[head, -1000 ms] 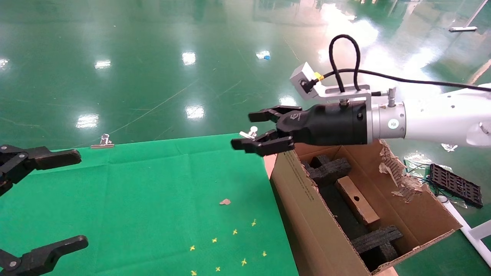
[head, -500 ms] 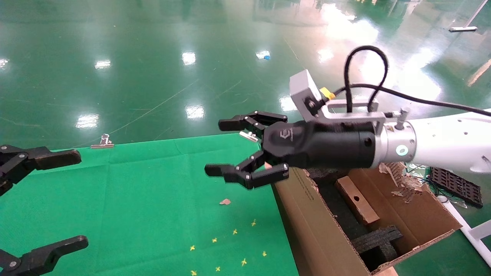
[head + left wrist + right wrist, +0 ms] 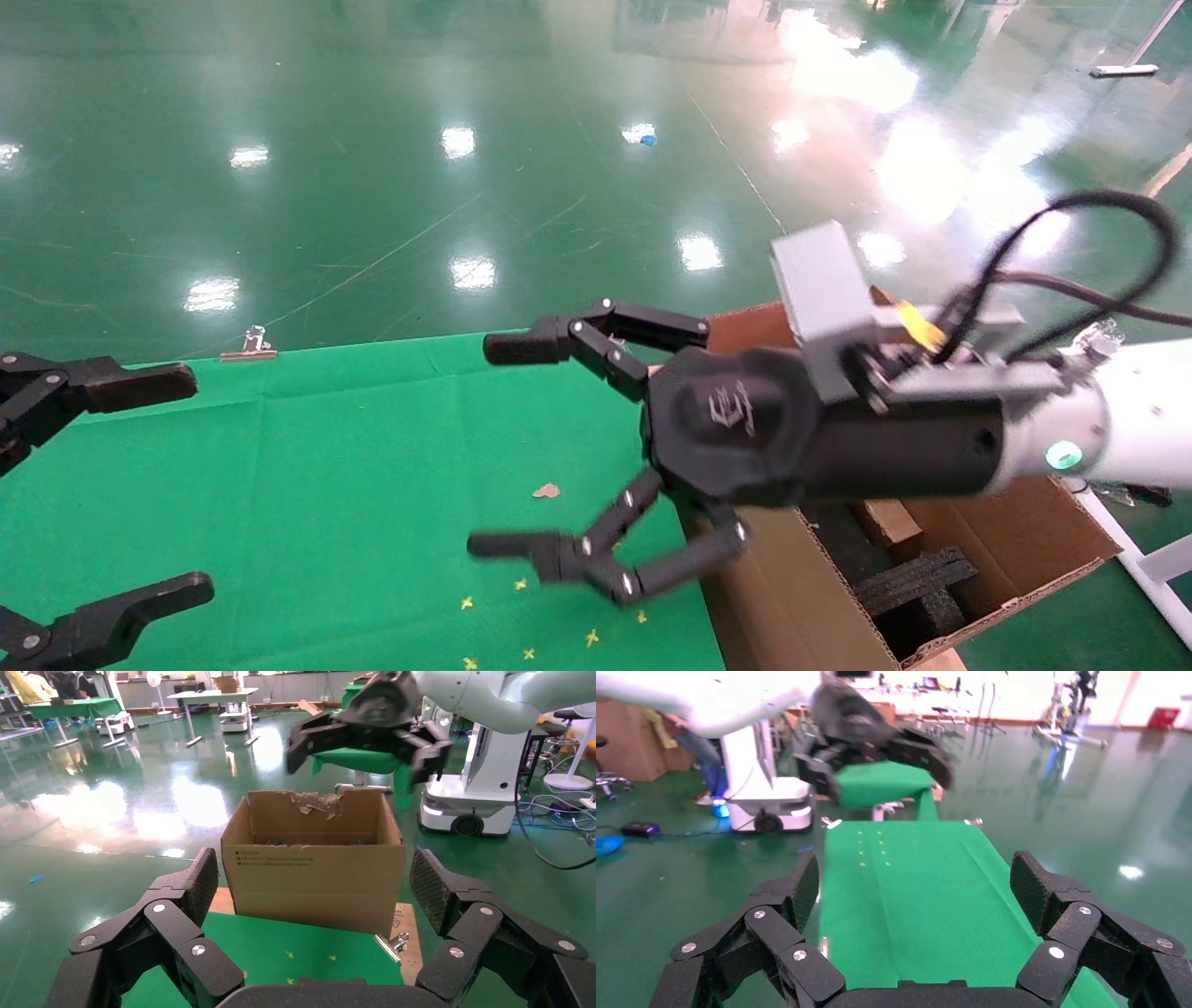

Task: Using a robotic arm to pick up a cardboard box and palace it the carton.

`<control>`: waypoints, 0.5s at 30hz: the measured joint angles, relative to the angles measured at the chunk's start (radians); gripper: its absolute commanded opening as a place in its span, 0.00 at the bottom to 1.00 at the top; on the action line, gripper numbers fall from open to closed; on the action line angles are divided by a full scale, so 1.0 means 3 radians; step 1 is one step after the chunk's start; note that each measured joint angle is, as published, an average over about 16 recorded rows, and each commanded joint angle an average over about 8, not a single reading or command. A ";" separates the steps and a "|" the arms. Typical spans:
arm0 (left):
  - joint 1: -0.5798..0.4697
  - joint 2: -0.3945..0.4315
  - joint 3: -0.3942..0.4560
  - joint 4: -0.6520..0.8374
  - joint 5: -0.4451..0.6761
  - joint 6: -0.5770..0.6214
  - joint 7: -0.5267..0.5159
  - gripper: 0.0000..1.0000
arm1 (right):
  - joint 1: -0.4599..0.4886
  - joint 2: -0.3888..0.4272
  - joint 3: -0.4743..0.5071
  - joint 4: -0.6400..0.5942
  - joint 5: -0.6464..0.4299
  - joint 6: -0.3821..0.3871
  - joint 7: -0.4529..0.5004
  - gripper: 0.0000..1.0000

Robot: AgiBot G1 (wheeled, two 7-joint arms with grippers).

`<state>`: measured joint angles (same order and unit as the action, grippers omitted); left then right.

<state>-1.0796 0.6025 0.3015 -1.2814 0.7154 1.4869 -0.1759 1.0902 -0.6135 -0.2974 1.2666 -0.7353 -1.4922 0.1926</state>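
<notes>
My right pincer (image 3: 568, 447) hangs spread wide and holding nothing, in the middle of the head frame, over the right edge of the green surface (image 3: 354, 466). Behind it my robotic arm (image 3: 1136, 429) reaches in from the right edge of the frame, its black wrist crossing above the near-left wall of the carton (image 3: 801, 606).

The carton sits at lower right, just beside the surface. Only one end of the cardboard box (image 3: 889, 520) shows inside it, below my wrist, with a black foam block (image 3: 917, 578) nearer the bottom of the frame. In the left wrist view the carton (image 3: 316, 874) stands centre frame with its printed side facing me and a torn flap at its back.

My left pincer (image 3: 93, 494) waits at the far left edge, also spread and holding nothing. Small yellow marks (image 3: 559, 606) dot the cloth at bottom centre.
</notes>
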 measured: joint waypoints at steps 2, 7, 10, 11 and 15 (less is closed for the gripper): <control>0.0000 0.0000 0.0000 0.0000 0.0000 0.0000 0.0000 1.00 | -0.0056 0.0008 0.0064 0.0061 0.0020 -0.0013 -0.0014 1.00; 0.0000 0.0000 0.0000 0.0000 -0.0001 -0.0001 0.0000 1.00 | -0.0124 0.0018 0.0142 0.0134 0.0046 -0.0029 -0.0030 1.00; 0.0000 0.0000 0.0000 0.0000 -0.0001 -0.0001 0.0000 1.00 | -0.0130 0.0020 0.0149 0.0141 0.0049 -0.0031 -0.0031 1.00; 0.0000 0.0000 0.0000 0.0000 -0.0001 -0.0001 0.0000 1.00 | -0.0126 0.0019 0.0144 0.0136 0.0049 -0.0030 -0.0030 1.00; 0.0000 0.0000 0.0000 0.0000 -0.0001 -0.0001 0.0000 1.00 | -0.0105 0.0017 0.0119 0.0112 0.0042 -0.0025 -0.0026 1.00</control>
<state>-1.0795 0.6024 0.3016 -1.2813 0.7152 1.4866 -0.1758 1.0588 -0.6084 -0.2617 1.3002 -0.7228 -1.4997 0.1848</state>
